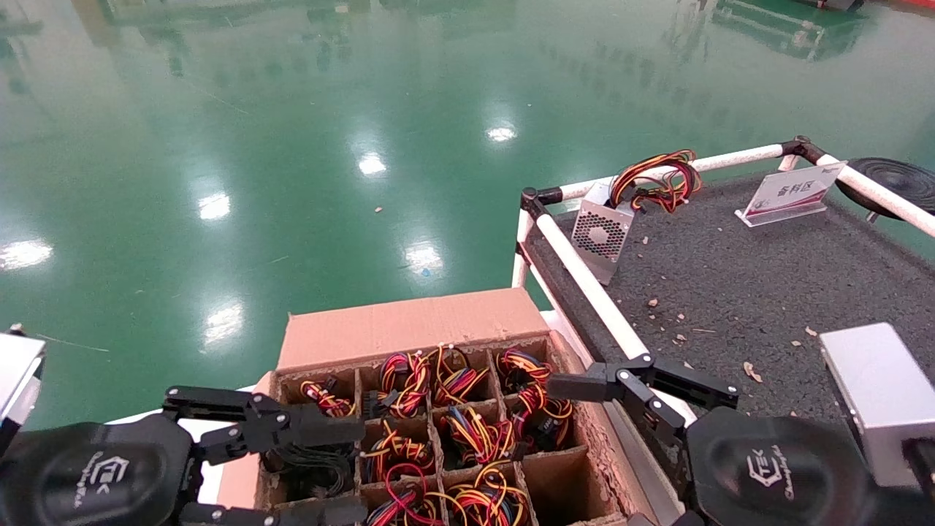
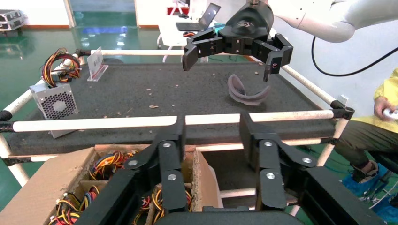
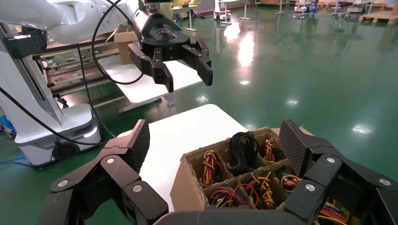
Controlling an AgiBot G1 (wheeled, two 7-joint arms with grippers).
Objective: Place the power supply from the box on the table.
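Both grippers are over the box [image 1: 409,329], jaws spread wide, nothing held. Left gripper [image 1: 343,467] sits above the box's left cells, fingers pointing right across them. Right gripper [image 1: 570,446] hangs at the box's right edge, beside the white rail of the table [image 1: 730,292], fingers pointing left toward the cells.

Power supply [image 1: 605,232] stands on the table's far left corner, leaning against the rail, fan grille facing the robot, red/yellow/orange wires [image 1: 655,179] looped over the top rail. It's well apart from both grippers, beyond the box's far flap. Left wrist view confirms: power supply [image 2: 53,104] sits at the table corner, right gripper [image 2: 230,56] well away from it above the table edge.

Most box cells are full of coloured wire bundles [image 1: 453,409]; one left cell holds a black cable coil [image 3: 241,150]. A white sign stand [image 1: 792,191] is on the table's far side, and the silver shape at the near right is part of the robot's right arm.
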